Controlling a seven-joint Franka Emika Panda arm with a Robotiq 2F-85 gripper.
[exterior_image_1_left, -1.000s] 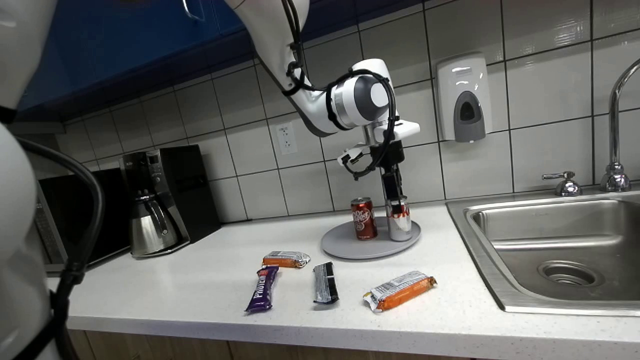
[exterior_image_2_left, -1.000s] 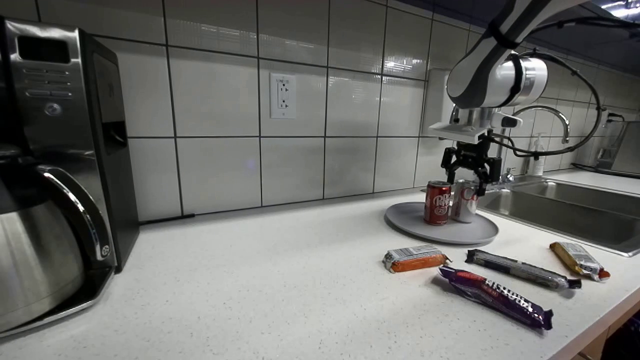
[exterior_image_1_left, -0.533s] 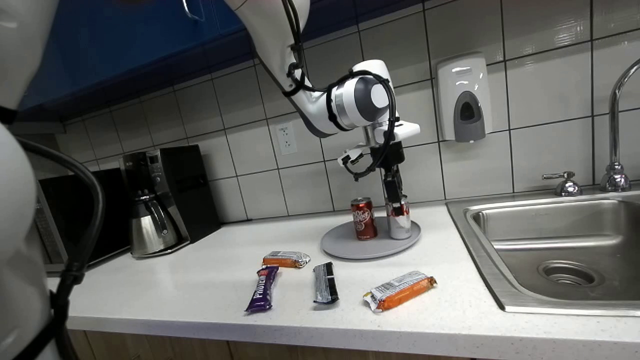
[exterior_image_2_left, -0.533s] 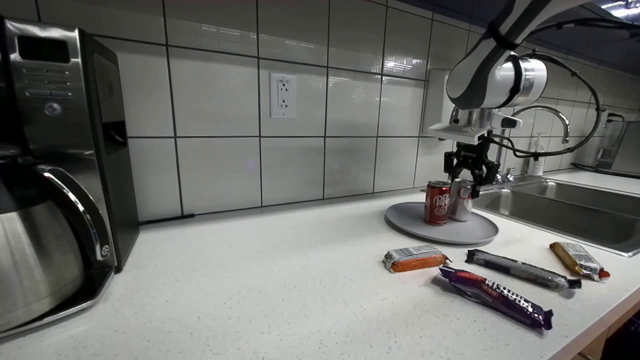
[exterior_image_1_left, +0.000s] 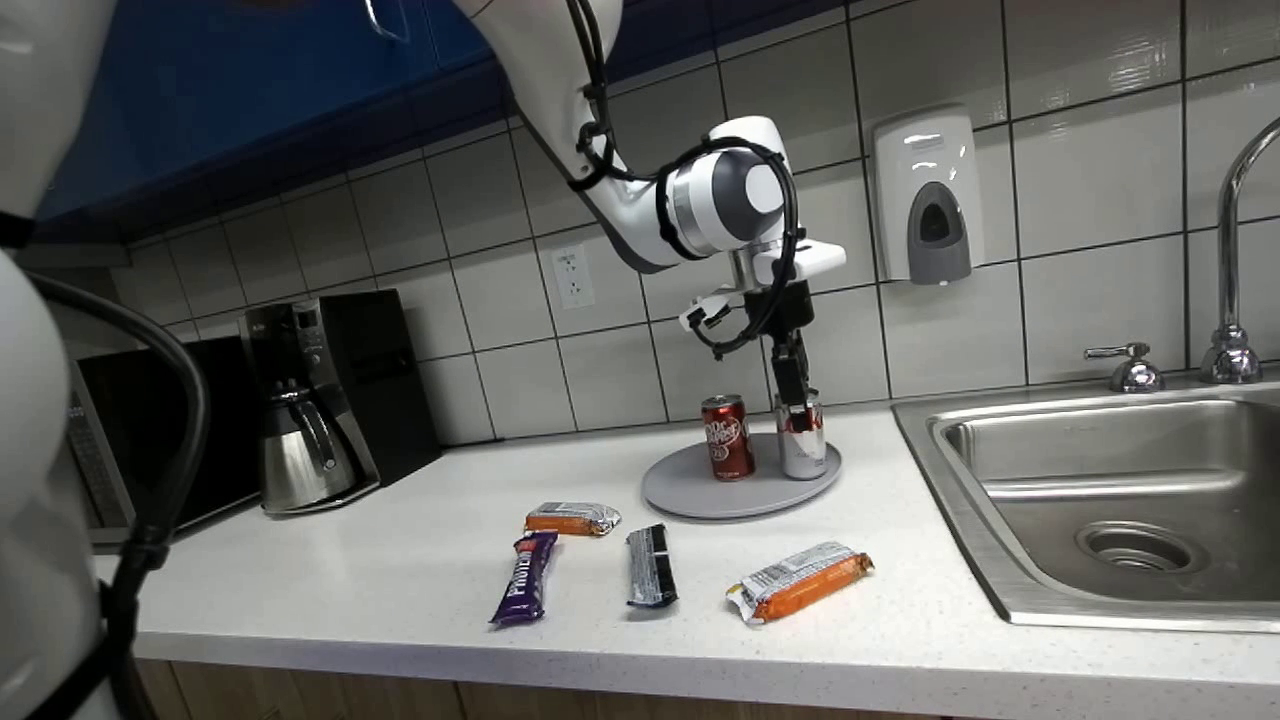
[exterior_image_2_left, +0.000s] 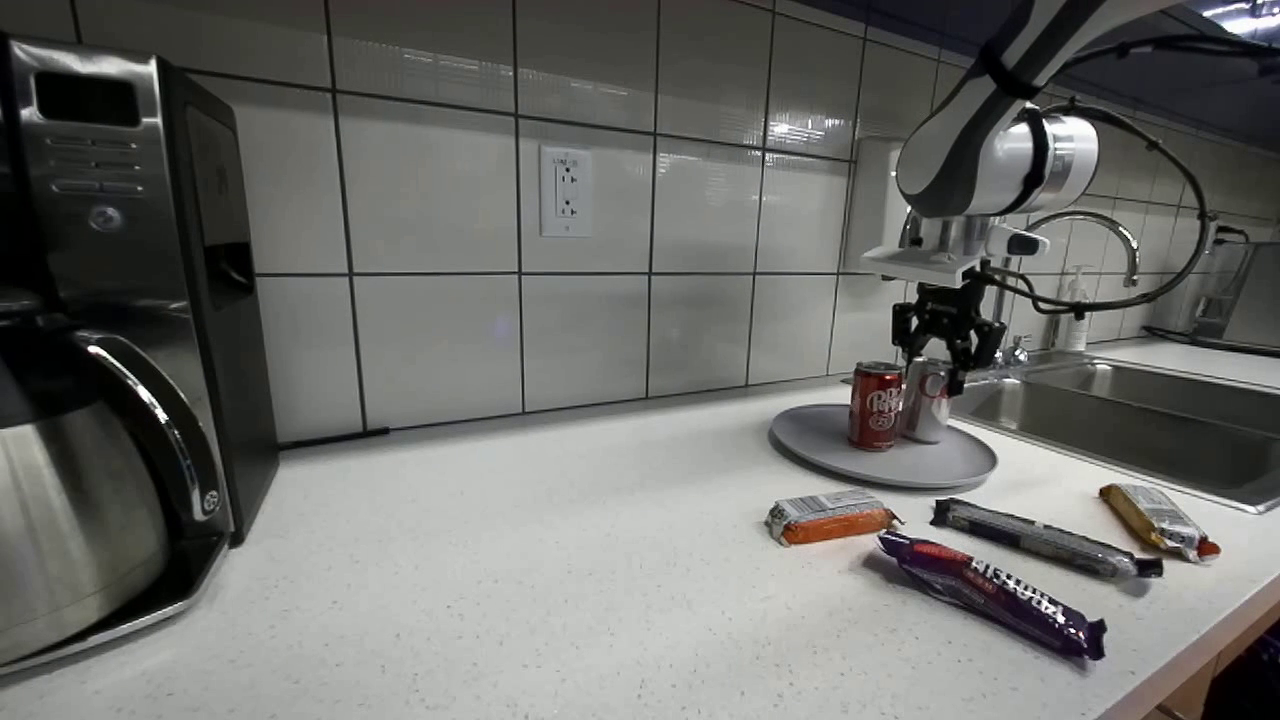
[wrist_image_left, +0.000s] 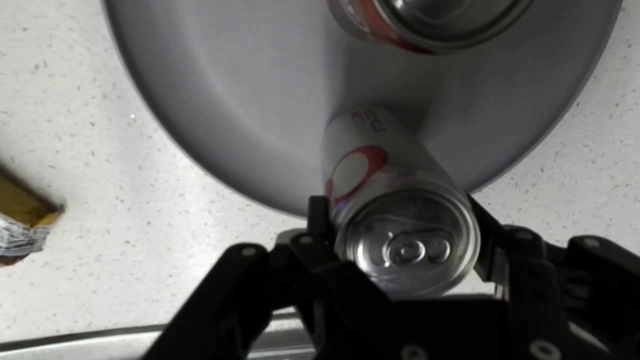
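Silver can (wrist_image_left: 395, 195) and red can (exterior_image_1_left: 727, 437): glossy metal. Plate (wrist_image_left: 250, 115): smooth, matt. Table (exterior_image_2_left: 480, 560): smooth, low-sheen. Sink (exterior_image_1_left: 972, 520): satin metal. Purple wrapper (exterior_image_2_left: 990, 592): glossy plastic film. Wall tiles (exterior_image_2_left: 428, 185): smooth, glossy.

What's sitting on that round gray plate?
A red can stands there; a silver can, clamped by the gripper, touches the plate or hangs barely above: I can't tell. The plate surface beneath both is hidden.

There are two cans (exterior_image_1_left: 803, 458), four bars (exterior_image_1_left: 803, 582), one plate (exterior_image_1_left: 690, 490).
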